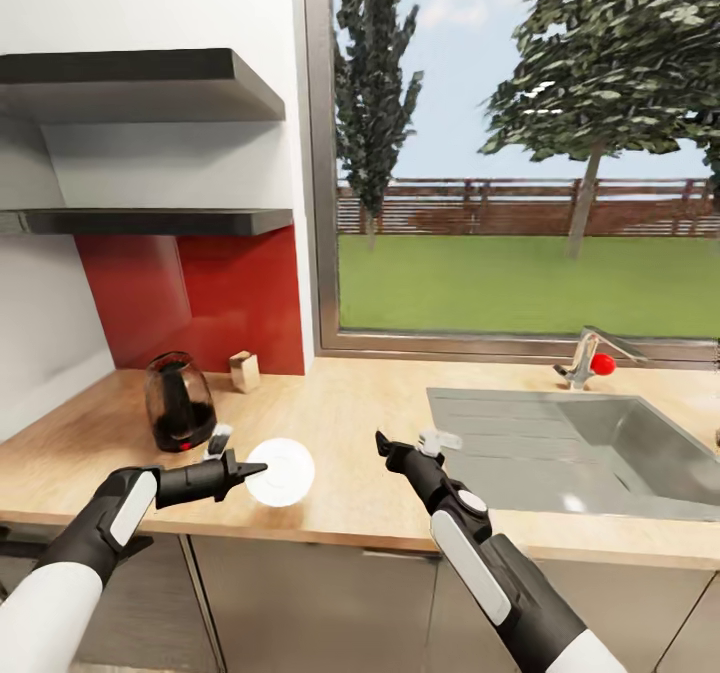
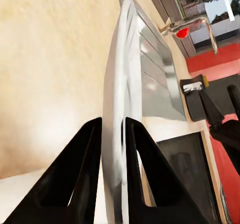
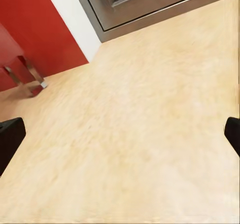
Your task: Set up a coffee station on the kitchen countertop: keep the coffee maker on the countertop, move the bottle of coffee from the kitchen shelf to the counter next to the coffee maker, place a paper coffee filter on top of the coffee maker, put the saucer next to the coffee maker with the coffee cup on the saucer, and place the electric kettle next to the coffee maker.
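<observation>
My left gripper (image 1: 250,470) is shut on the rim of the round white saucer (image 1: 283,471), near the front edge of the light wood countertop (image 1: 340,403). In the left wrist view the saucer (image 2: 118,99) stands edge-on between the gripper's (image 2: 113,120) two black fingers. The squat dark glass electric kettle (image 1: 180,403) stands just behind that hand. My right gripper (image 1: 392,445) hovers open over bare countertop (image 3: 130,124), its fingers (image 3: 9,140) wide apart. The thin kitchen shelf (image 1: 150,221) hangs on the wall above. The coffee maker and coffee cup are out of view.
A small tan object (image 1: 244,371), perhaps the paper coffee filter, stands by the red backsplash (image 1: 200,298). A steel sink (image 1: 590,453) with a red-knobbed tap (image 1: 590,361) fills the counter's right side. A thicker dark board (image 1: 140,83) hangs above the shelf. A window lies behind.
</observation>
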